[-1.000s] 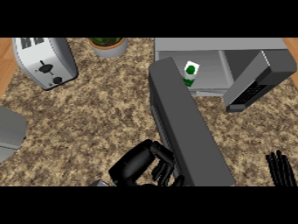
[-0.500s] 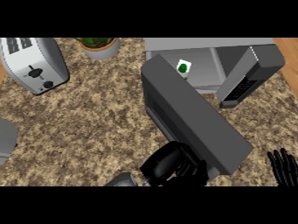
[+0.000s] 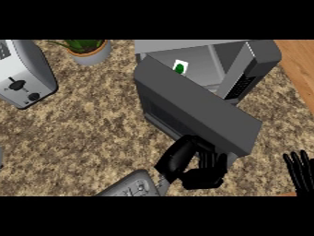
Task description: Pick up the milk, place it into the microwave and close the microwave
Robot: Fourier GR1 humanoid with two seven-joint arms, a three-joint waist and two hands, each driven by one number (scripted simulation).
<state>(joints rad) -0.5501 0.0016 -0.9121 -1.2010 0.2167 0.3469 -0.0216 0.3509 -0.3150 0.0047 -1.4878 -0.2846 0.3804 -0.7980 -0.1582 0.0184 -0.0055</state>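
I am seeing the milk standing inside the microwave. The left robot hand, fingers bent, is pressing the half-open door; the right robot hand is resting spread at the lower right.

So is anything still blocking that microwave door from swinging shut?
Nothing visible blocks it. The milk sits inside the microwave, clear of the door, which the left hand touches at its near edge.

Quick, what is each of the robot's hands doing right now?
Left hand: open, fingers against the microwave door, holding nothing.
Right hand: open, resting at the lower right edge, fingers up.
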